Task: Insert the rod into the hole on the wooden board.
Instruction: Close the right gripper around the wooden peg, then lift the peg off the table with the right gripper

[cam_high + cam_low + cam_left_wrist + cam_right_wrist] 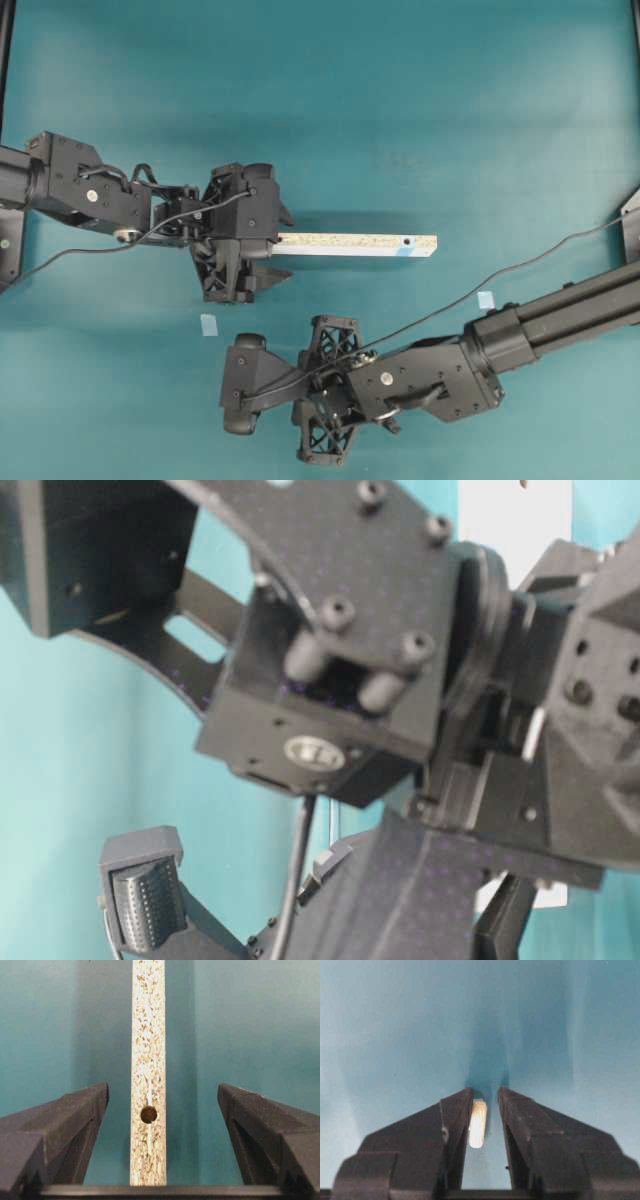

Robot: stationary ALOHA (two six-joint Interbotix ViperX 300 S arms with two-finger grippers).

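The wooden board (357, 245), a narrow speckled chipboard strip, lies on the teal worktop (420, 90), with bare worktop beyond it. Its hole (407, 242) sits by the blue-patched end. The left end effector (162, 1110) straddles the board's plain end, jaws wide, untouched. Below the board, the right end effector (485, 1102) stands narrow around the cream ribbed rod (477, 1123), which touches one finger; a gap remains beside the other.

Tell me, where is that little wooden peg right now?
In the right wrist view the rod lies between the right claw's fingers, against the left one, with a gap to the other. The overhead view hides it under that arm.
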